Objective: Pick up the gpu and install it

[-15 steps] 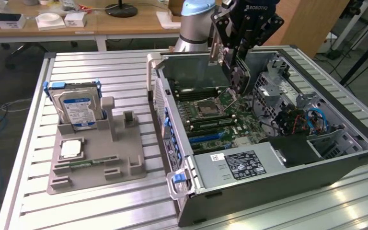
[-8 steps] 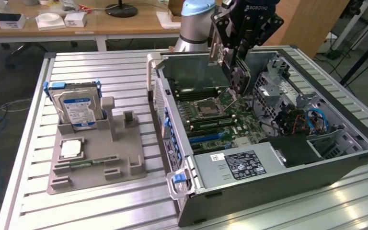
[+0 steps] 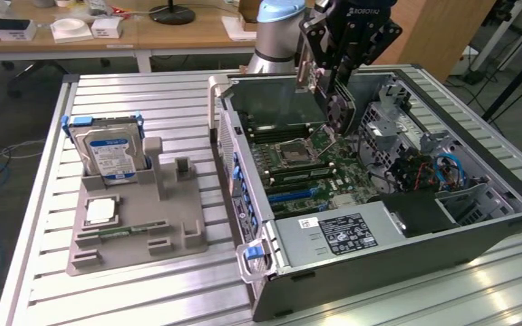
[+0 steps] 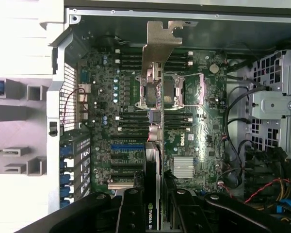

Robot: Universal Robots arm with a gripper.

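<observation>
While the upper part of the black jaws is cut off by the picture edge in the exterior view, the wrist view shows their hold: they pinch the near end of the gpu (image 4: 153, 165), a thin flat black card with a silver metal end bracket (image 4: 161, 43), one side pressed against each face. That view catches the card edge-on, so neither face can be read apart from a scrap of white lettering between the jaws, and the connector edge is hard to make out.

An open dark grey computer case (image 3: 397, 265) lies on its side on the ribbed aluminium surface (image 3: 152, 88). Inside the case sit a green motherboard (image 3: 320, 170), a silver power supply box with a black label (image 3: 338, 231) and a bundle of blue cables (image 3: 450, 168).

Just beside the case, on the exterior view's left, a grey plastic holder tray (image 3: 116, 261) carries a silver hard drive with a blue-white label (image 3: 109, 156) standing upright, a square silver chip (image 3: 100, 210) lying flat and a slim green memory stick (image 3: 120, 231) in a low slot.

The gpu hangs over the case's open side, above the motherboard. Its long axis runs roughly level from the jaws, bracket end farthest from them. That end is clear of the board
</observation>
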